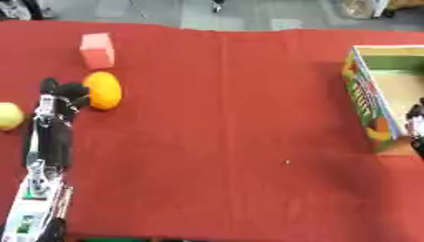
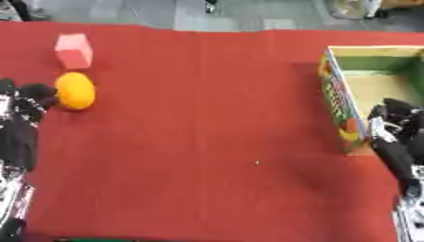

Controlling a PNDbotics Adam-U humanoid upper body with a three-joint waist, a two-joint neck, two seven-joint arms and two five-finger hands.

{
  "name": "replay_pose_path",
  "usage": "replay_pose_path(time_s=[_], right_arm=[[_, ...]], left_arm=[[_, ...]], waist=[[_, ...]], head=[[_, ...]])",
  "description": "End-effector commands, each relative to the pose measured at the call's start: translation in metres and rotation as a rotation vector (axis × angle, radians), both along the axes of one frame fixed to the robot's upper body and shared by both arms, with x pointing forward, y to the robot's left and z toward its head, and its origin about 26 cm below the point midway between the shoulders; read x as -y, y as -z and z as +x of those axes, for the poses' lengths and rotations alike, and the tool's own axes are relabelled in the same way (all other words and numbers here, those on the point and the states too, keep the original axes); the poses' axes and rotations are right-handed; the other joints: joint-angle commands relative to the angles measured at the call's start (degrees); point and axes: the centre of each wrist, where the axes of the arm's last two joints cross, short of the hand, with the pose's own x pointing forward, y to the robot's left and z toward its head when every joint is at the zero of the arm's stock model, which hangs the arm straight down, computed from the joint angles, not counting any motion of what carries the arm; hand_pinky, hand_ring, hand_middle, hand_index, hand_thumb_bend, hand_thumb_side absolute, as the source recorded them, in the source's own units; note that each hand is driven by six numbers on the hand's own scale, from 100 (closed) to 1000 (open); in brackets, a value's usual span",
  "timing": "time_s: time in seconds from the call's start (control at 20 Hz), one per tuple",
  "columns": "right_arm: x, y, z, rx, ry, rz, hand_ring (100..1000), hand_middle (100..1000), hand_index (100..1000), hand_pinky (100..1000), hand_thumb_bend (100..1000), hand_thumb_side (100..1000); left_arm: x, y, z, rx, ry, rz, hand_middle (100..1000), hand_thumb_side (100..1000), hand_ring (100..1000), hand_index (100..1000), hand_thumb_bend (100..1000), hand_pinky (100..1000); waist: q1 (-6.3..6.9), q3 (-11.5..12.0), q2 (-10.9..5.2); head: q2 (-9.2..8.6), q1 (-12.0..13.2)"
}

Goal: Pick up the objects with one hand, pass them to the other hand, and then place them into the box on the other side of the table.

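Observation:
An orange (image 1: pixel 102 90) lies on the red cloth at the far left, with a pink block (image 1: pixel 97 49) standing just behind it. A yellow-green fruit (image 1: pixel 8 116) shows at the left edge. My left hand (image 1: pixel 63 97) is open right beside the orange, its fingertips against the fruit's left side and not curled round it. At the right stands an open cardboard box (image 2: pixel 335 94) with printed sides. My right hand (image 2: pixel 396 113) hangs open over the box's near end and holds nothing.
The red cloth (image 1: pixel 232 142) covers the whole table, with a wide bare stretch between the fruit and the box. A tiny pale speck (image 1: pixel 287 162) lies near the middle. Grey floor runs past the far edge.

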Motion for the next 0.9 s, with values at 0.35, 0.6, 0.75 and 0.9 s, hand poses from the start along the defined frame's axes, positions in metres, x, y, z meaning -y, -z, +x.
replay_pose_path(time_s=[0.35,0.6,0.75,0.9], right_arm=[[0.002,-0.005,-0.001,0.014,0.005,-0.017,678,626,726,643,162,344],[0.003,-0.005,-0.001,0.010,0.004,-0.023,678,626,726,643,161,344],[0.006,-0.004,-0.002,0.005,0.011,-0.034,678,626,727,642,161,344],[0.009,-0.004,-0.003,0.000,0.019,-0.046,679,626,727,642,162,344]], left_arm=[[-0.002,-0.006,-0.001,0.022,0.000,0.001,591,849,767,673,261,813],[-0.012,-0.018,0.001,0.044,-0.012,0.069,598,774,777,680,266,815],[-0.023,-0.042,0.004,0.087,-0.008,0.194,607,657,784,685,267,813],[-0.024,-0.067,0.009,0.116,0.034,0.341,625,567,793,700,287,810]], waist=[[0.68,-0.03,-2.03],[0.86,-0.25,-2.10],[1.35,-0.21,-2.36],[1.99,-0.01,-2.69]], head=[[0.05,0.11],[0.17,0.25],[0.40,0.05],[0.62,-0.35]])
